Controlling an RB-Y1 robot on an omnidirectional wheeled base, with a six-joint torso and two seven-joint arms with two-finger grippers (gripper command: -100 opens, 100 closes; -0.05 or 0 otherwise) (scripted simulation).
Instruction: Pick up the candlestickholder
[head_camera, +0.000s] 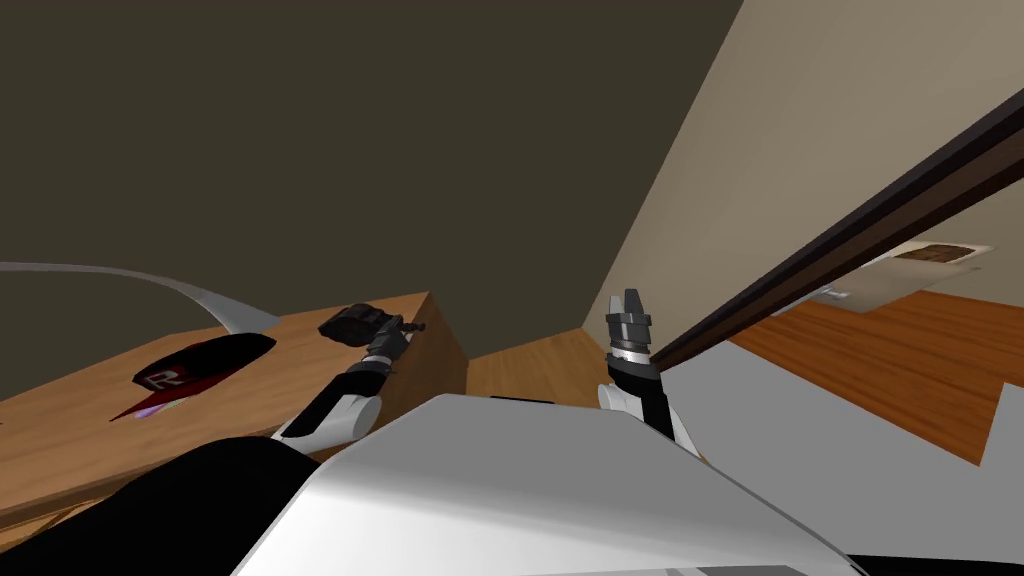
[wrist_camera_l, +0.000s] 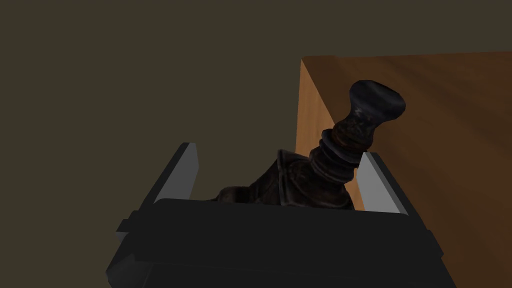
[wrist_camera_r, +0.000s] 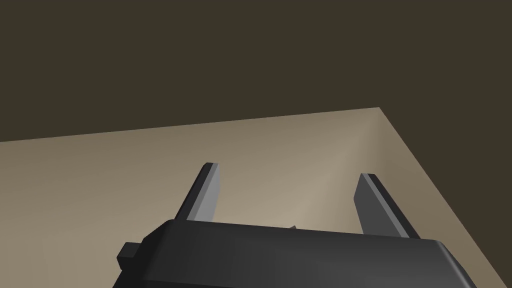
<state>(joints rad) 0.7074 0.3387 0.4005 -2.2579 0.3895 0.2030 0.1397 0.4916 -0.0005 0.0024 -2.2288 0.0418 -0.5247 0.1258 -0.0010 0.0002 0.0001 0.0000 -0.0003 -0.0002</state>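
Count: I had one candlestick holder (wrist_camera_l: 350, 137), one red and black cap (head_camera: 195, 368), one wooden table (head_camera: 80, 430) and two grippers, two blades apiece.
Holder, place: there it was, dark, left of the middle of the head view, at the table's far corner and close to the edge. The cap lay well apart from it, toward the left of the frame.
Holder, long axis: in the left wrist view it ran from the lower middle, by the gripper's body, up toward the upper right of the frame.
Holder, heading: the flared round end pointed away from the gripper's body, to the upper right, with the wood behind it. The wider foot sat low, partly hidden by the dark block.
Left gripper (wrist_camera_l: 278, 150): wide, and set around the holder. One of its fingers (wrist_camera_l: 372, 180) stood just beside the ringed stem, touching or not I could not tell. The other stood clear, with a gap.
Right gripper (head_camera: 628, 318): raised, right of centre in the head view, blades spread wide.
Resting or lifted: I could not tell.
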